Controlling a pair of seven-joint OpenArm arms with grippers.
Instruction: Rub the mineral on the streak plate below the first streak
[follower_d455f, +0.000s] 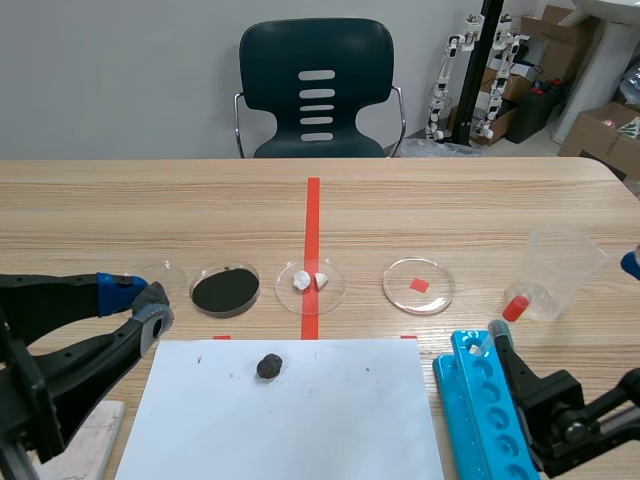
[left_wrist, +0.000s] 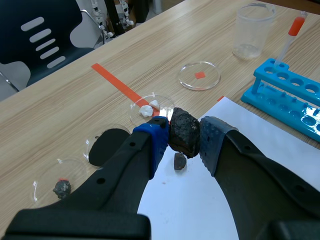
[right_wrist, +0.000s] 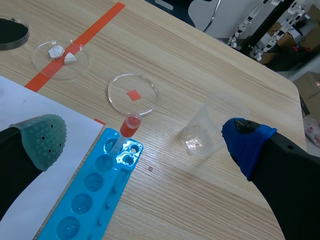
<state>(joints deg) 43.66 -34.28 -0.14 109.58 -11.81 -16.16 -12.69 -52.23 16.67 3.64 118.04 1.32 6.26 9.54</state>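
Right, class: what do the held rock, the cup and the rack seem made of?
The held rock: seemingly dark stone, matte, rough, with lumpy broken faces. The cup: probably clear plastic; the table shows through. The rack: likely glossy blue plastic, moulded wells catching light.

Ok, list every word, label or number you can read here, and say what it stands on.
No text can be read in any view.
The cardboard boxes behind the table carry marks too small to read.
The blue rack, the plastic cup and the white sheet bear no writing.
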